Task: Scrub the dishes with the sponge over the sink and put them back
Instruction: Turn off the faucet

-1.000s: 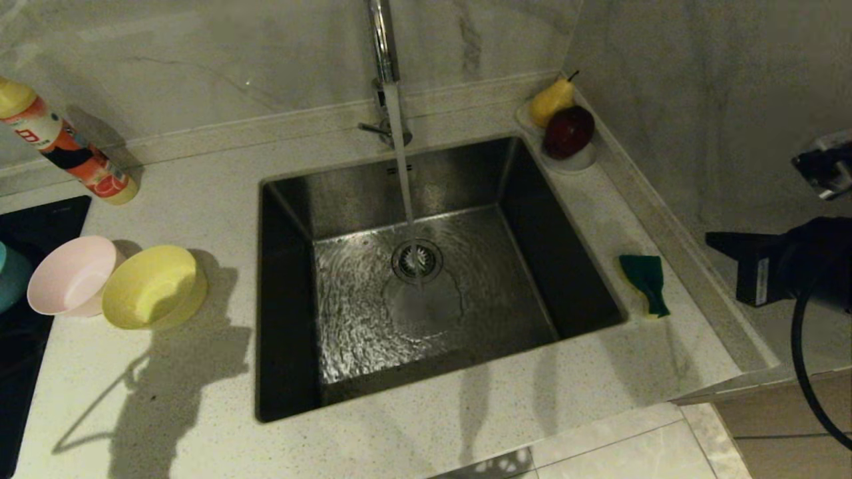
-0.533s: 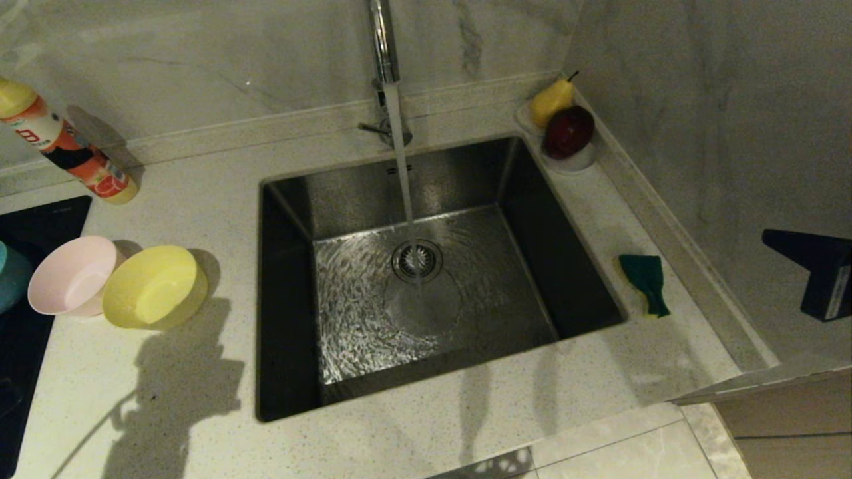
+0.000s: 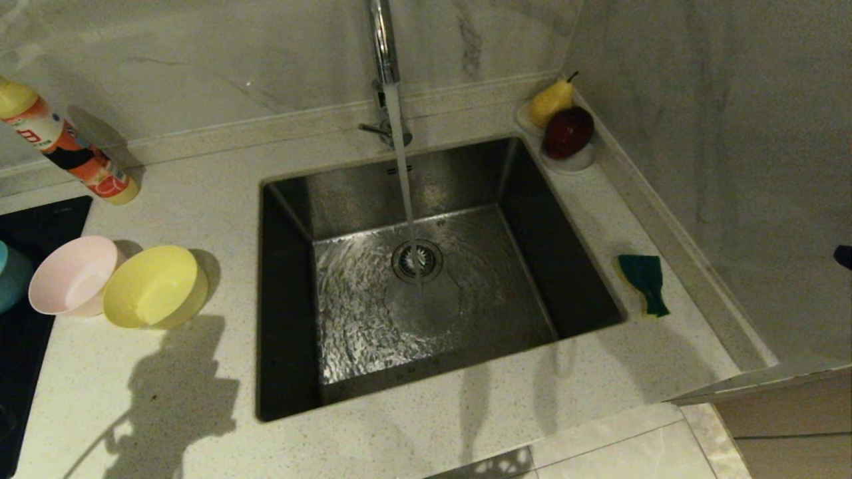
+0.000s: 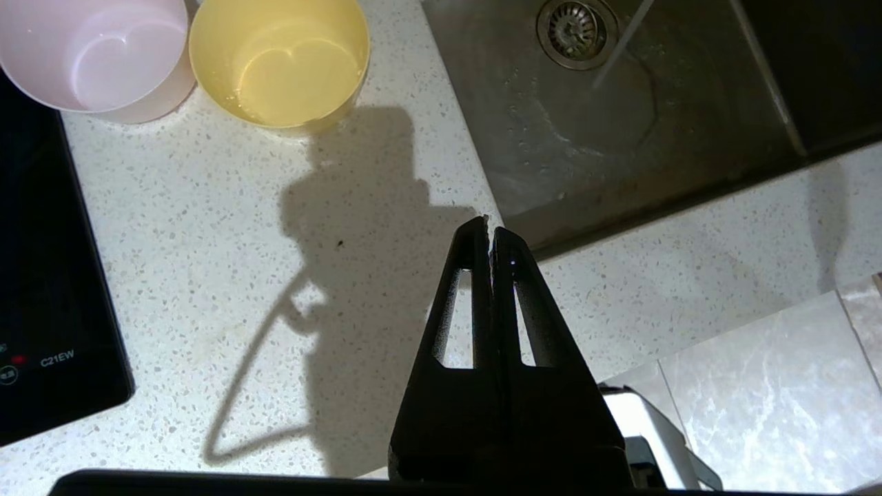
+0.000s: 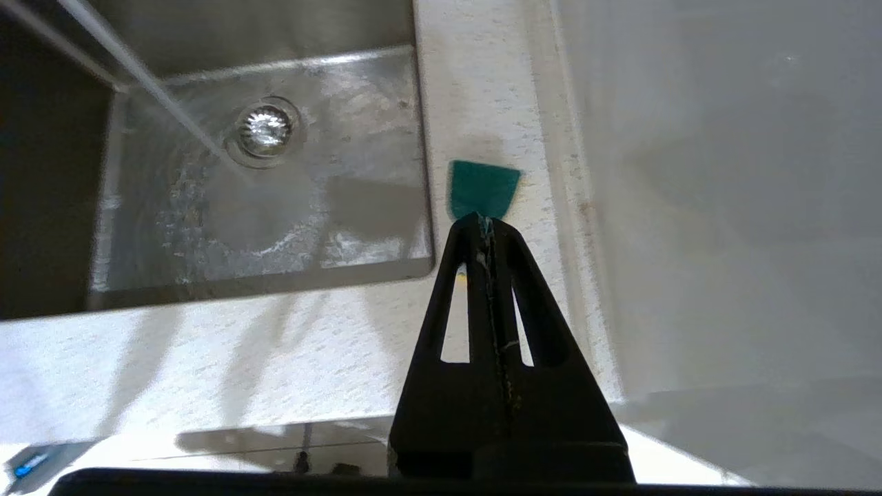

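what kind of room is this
Most likely a home kitchen. A stainless-steel sink is set into a speckled countertop with the tap running, plastic bowls and a sponge sit beside it, and a black cooktop lies at the counter's left end.

tap running into sink | sponge right counter | pink bowl touching yellow bowl left

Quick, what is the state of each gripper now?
Left gripper: closed, holding nothing, above the counter.
Right gripper: closed, holding nothing, above the sponge.
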